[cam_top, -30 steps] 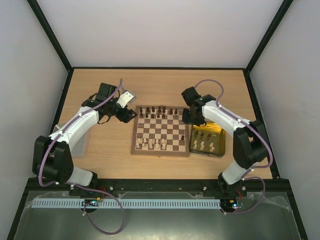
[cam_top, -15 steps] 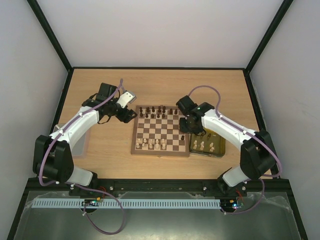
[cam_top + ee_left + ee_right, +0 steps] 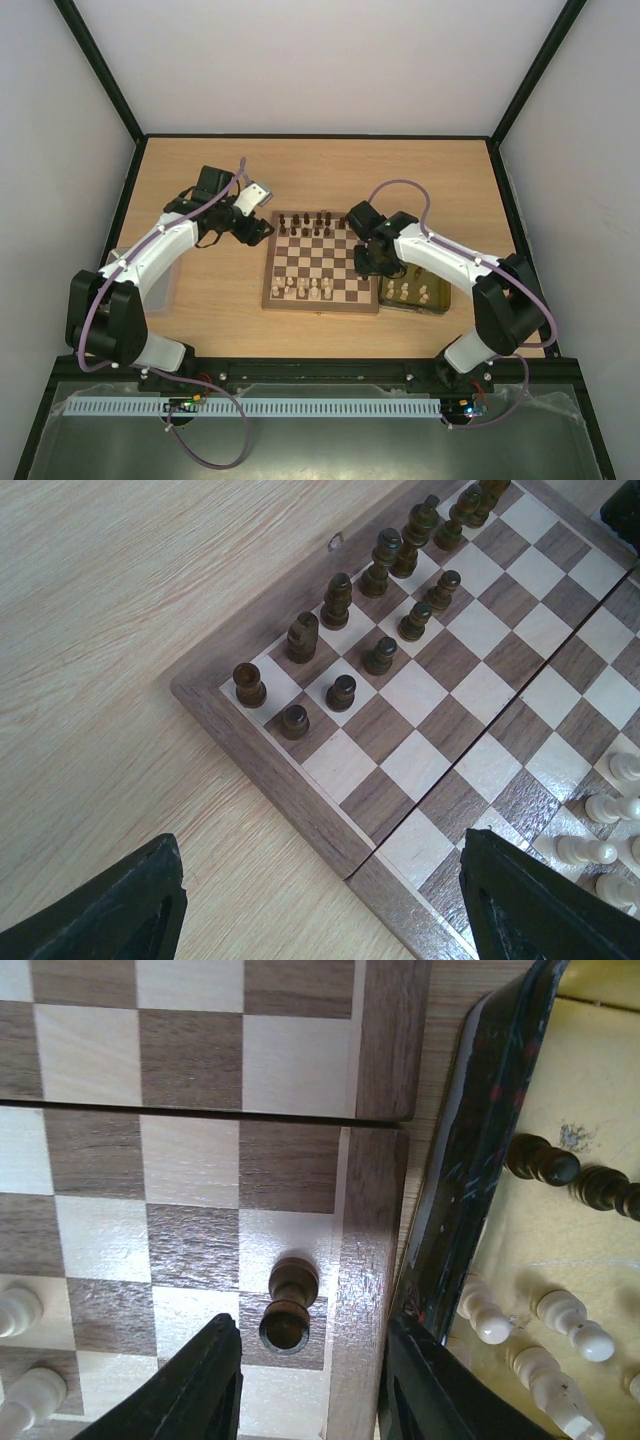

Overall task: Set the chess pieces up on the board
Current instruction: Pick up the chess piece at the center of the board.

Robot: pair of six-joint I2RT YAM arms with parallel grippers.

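Currently right end effector (image 3: 312, 1360) part-open around loose dark pawn (image 3: 287, 1310) at board (image 3: 380, 1060) edge; left end effector (image 3: 320, 880) wide, empty.

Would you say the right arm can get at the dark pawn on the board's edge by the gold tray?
Probably yes: the right gripper hangs over the dark pawn, open fingers flanking it, nothing between. The gold tray's wall crowds one finger.

Left arm (image 3: 150, 255) bent, left fingers (image 3: 130, 910) spread wide; right arm (image 3: 440, 255) stretched inward, right fingers (image 3: 205, 1385) parted.
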